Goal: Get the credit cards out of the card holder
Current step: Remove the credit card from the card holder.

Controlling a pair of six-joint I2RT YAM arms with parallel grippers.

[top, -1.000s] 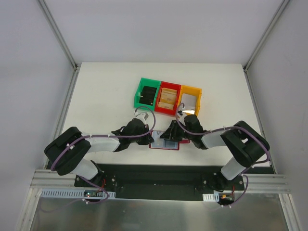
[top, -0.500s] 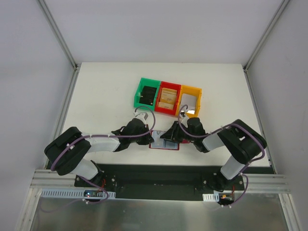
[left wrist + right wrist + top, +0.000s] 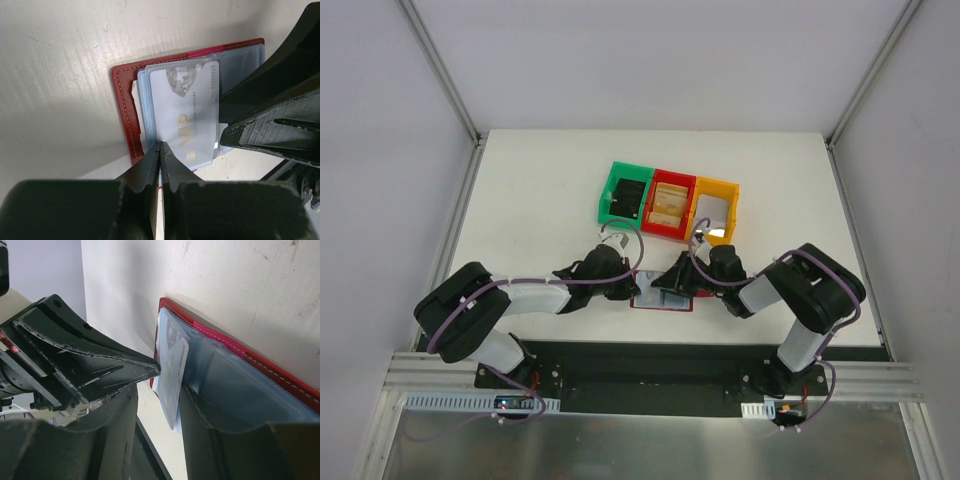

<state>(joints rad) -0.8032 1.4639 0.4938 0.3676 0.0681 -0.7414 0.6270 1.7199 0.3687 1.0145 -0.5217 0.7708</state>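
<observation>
The dark red card holder (image 3: 662,301) lies open on the bench (image 3: 540,200) near its front edge, with its long axis running left to right. My left claw (image 3: 160,150) is fully closed and presses the holder's edge, apparently to pin it. My right claw (image 3: 160,407) stands half open astride the VIP card (image 3: 185,115), gripping nothing.

1. White tabletop (image 3: 540,200), evenly lit, soft shadows;
2. Plain pale grey walls (image 3: 650,60) behind and at both sides;
3. Aluminium posts (image 3: 438,65) at the back corners;
4. Black plate (image 3: 650,365) along the near edge; metal sheet (image 3: 640,445) below.
</observation>
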